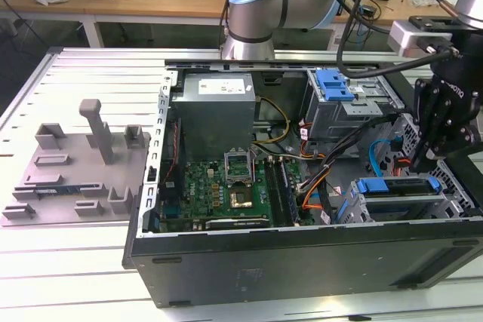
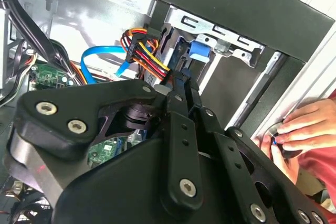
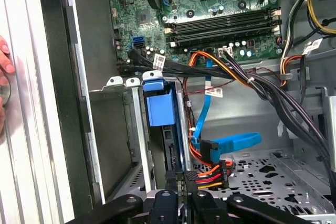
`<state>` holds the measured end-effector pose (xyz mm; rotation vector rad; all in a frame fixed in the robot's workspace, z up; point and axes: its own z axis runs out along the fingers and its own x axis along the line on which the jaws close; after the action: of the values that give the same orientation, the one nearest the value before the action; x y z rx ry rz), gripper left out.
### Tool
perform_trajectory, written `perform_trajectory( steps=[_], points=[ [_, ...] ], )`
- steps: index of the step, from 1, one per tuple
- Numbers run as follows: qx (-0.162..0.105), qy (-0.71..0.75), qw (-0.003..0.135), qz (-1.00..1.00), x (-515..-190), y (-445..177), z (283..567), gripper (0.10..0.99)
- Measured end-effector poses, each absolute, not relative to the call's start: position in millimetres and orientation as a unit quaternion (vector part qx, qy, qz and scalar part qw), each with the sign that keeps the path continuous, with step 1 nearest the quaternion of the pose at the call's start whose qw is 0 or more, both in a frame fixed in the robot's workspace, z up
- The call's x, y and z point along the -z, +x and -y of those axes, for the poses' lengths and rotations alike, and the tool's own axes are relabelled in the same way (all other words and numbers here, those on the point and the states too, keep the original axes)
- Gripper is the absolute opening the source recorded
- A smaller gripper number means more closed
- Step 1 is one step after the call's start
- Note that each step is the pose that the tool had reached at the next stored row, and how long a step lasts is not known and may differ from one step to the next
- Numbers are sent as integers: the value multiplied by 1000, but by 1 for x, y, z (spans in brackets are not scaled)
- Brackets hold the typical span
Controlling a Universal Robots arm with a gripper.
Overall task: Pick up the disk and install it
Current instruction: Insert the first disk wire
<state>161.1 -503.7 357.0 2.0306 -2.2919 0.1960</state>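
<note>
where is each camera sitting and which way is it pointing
Exterior view: off the arm, high, looking down into the open computer case; the arm and gripper show.
First wrist view: at the wrist, looking past the gripper at the drive cage and motherboard.
Second wrist view: at the wrist, behind the gripper's linkage, facing the cage's blue tab.
Shared: both wrist views show the blue tab, blue cable and a person's hand outside the case.

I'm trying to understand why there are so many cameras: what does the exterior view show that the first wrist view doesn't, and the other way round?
Exterior view: the robot arm, the grey power supply and a grey fixture plate beside the case. First wrist view: a person's hand beside the case. Both: the green motherboard, the blue cable and the gripper at the drive bay.
</note>
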Motion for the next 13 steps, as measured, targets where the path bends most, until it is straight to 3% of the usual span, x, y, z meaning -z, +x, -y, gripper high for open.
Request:
perform_trajectory(
  steps=[13],
  points=[
    [-65,672,38,736,-356,161,500,165]
  ],
)
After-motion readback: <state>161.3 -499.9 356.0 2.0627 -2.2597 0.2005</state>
